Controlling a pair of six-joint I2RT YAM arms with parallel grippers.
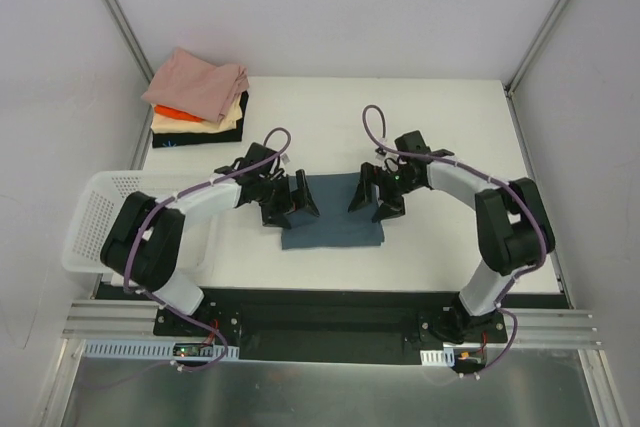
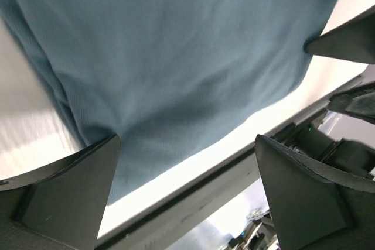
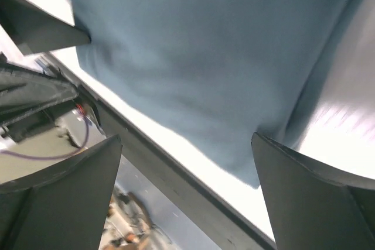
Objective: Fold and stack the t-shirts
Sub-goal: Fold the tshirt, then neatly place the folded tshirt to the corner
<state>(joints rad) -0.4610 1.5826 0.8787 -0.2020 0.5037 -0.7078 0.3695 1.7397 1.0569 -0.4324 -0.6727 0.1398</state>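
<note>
A slate-blue t-shirt (image 1: pixel 333 215) lies folded into a flat rectangle in the middle of the table, and fills both wrist views (image 2: pixel 176 57) (image 3: pixel 222 51). My left gripper (image 1: pixel 295 203) hovers open at the shirt's left edge, nothing between its fingers. At the right edge my right gripper (image 1: pixel 375 197) stands open too, equally empty. A stack of folded t-shirts sits at the back left: dusty pink (image 1: pixel 198 83) on top, then orange (image 1: pixel 172 113), cream (image 1: pixel 205 125) and black (image 1: pixel 210 136).
A white lattice basket (image 1: pixel 92 219) stands at the table's left edge beside the left arm. The near table edge (image 2: pixel 193 200) runs just below the blue shirt. White walls close off the back and sides.
</note>
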